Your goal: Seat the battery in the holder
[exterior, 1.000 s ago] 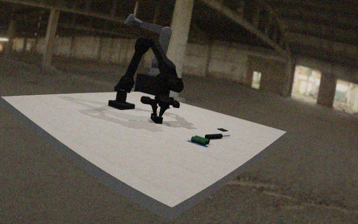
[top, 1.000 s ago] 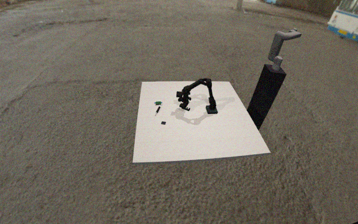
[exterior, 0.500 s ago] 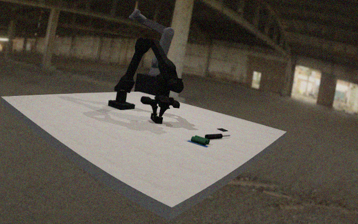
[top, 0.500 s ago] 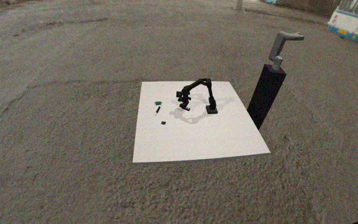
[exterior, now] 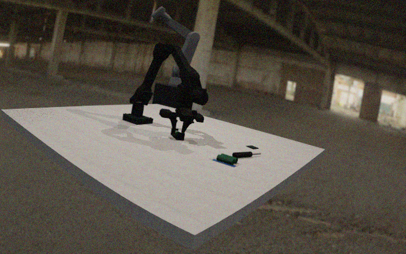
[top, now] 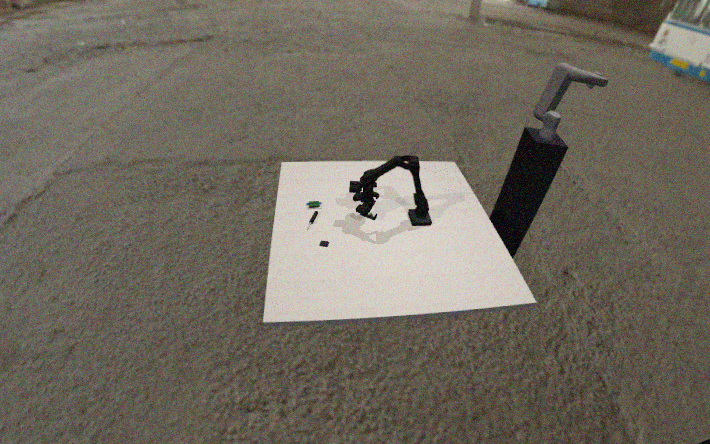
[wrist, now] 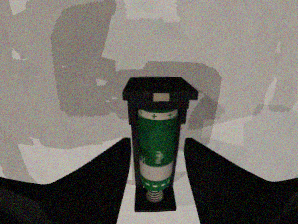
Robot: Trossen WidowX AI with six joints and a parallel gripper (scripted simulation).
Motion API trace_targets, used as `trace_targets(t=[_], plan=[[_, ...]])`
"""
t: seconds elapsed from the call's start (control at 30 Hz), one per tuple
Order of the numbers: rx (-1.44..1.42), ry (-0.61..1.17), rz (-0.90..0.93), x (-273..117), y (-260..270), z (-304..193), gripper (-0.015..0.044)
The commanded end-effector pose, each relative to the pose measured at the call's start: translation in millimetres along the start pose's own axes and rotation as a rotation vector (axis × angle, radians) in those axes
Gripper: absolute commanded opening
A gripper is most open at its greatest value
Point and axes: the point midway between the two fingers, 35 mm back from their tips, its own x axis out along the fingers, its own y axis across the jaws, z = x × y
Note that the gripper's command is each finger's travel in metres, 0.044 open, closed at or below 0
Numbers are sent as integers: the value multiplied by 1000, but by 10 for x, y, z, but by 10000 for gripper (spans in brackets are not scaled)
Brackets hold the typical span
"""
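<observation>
Between the claw's point(wrist: 157, 185) two dark fingers the green battery point(wrist: 157, 143) lies lengthwise in the black holder point(wrist: 158, 96), and a finger withdrawn askew could, I judge, clip it and roll it crooked or tip its end off its seat. The claw stands partly open, gripping nothing, with pale gaps either side of the battery. Farther off, the white board point(wrist: 253, 43) shows only shadows.
</observation>
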Motion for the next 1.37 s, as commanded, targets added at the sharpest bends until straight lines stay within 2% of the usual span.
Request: trace_targets(t=[0.0,0.2,0.27,0.53,0.57,1.33], plan=[[-2,-6,3,-87,3,5,169],[-1,-6,3,-129,2,3,169],[1,-4,2,-160,1,5,221],[-1,-7,3,-800,-21,-28,431],[-1,-7,3,-811,-22,-28,440],[-1,-7,3,-815,-23,-28,440]])
